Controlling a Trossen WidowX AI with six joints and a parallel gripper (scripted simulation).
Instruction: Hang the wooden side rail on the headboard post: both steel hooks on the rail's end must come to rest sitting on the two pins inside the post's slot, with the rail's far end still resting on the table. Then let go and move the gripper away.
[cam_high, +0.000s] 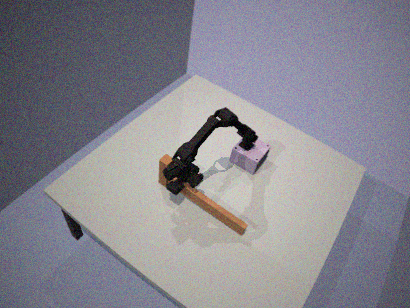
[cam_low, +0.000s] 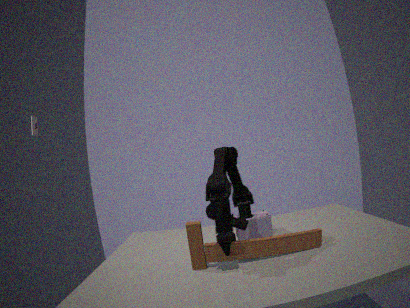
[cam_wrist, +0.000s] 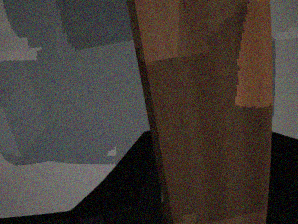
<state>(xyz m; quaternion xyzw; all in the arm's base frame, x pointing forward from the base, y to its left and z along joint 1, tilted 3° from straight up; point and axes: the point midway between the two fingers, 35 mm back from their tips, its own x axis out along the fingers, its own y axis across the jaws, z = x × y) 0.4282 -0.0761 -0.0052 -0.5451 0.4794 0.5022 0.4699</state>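
Observation:
The wooden post (cam_high: 163, 171) (cam_low: 196, 247) stands upright on the table (cam_high: 125, 150) (cam_low: 150, 250). The long wooden rail (cam_high: 215, 208) (cam_low: 280, 245) (cam_wrist: 210, 115) reaches from the post out over the table, its near end against or very close to the post's face. My gripper (cam_low: 227, 250) (cam_wrist: 185, 134) is shut on the rail near the post end, with dark fingers on both sides of it in the wrist view. The rail's far end looks low, at or near the table top. The hooks, slot and pins are hidden, so their seating cannot be told.
The arm rises from a pale purple base block (cam_high: 244, 159) (cam_low: 260, 225) behind the rail and arches over to the post. The arm's wrist covers part of the post in the top view. Arm shadows lie on the table around the rail.

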